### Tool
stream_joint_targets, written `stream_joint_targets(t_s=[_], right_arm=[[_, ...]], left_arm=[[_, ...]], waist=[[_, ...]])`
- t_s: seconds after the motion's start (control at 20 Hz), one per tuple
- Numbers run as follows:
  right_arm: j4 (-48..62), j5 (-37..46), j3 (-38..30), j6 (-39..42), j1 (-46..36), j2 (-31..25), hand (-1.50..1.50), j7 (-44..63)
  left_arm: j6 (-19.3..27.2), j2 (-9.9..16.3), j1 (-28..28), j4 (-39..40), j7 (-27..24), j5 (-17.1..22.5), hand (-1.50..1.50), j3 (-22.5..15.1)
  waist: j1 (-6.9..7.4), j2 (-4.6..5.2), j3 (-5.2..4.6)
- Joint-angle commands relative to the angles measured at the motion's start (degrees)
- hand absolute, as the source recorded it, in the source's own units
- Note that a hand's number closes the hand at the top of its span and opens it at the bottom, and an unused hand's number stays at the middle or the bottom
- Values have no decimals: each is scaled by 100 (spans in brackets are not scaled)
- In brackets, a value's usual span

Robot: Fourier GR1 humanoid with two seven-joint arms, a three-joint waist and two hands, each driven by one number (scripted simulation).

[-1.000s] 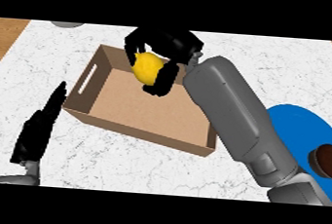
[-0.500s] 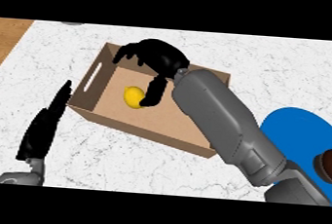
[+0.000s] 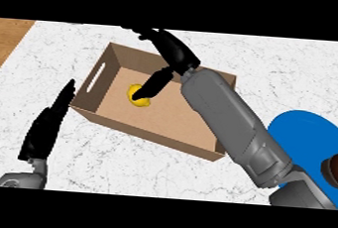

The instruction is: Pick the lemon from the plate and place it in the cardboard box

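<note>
Centre frame: cardboard box, lemon on its floor. Right hand above, fingers spread, empty. Left hand, lower left, fingers straight. Blue plate, lower right.

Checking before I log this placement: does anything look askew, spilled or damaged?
Nothing stands out. The lemon lies inside the cardboard box, which sits flat and intact; the open right hand is above it.

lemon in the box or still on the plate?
In the box: the lemon lies on the floor of the cardboard box, with the open right hand above it.
</note>
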Motion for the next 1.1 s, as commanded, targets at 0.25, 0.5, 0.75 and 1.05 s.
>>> stream_joint_targets(t_s=[0.25, 0.5, 0.75, 1.05], right_arm=[[883, -1266, -1610, 455, -534, -424, -150, -382], [1560, -1380, -2086, 344, -644, -1056, -150, -595], [2034, -1552, -2410, 1313, -572, -2053, -150, -939], [2379, -1376, -2373, 2085, -534, -2672, -150, -1326]], left_arm=[[24, 2, -14, -116, 189, 14, 0, 66], [170, -169, 113, -215, 131, -155, 0, -122], [-44, -34, 257, -320, -132, 51, 0, -14], [-175, 87, 8, -65, -165, 127, 0, 97]], waist=[[-118, 6, 5], [-76, 30, 5], [61, 96, 10], [156, 171, 14]])
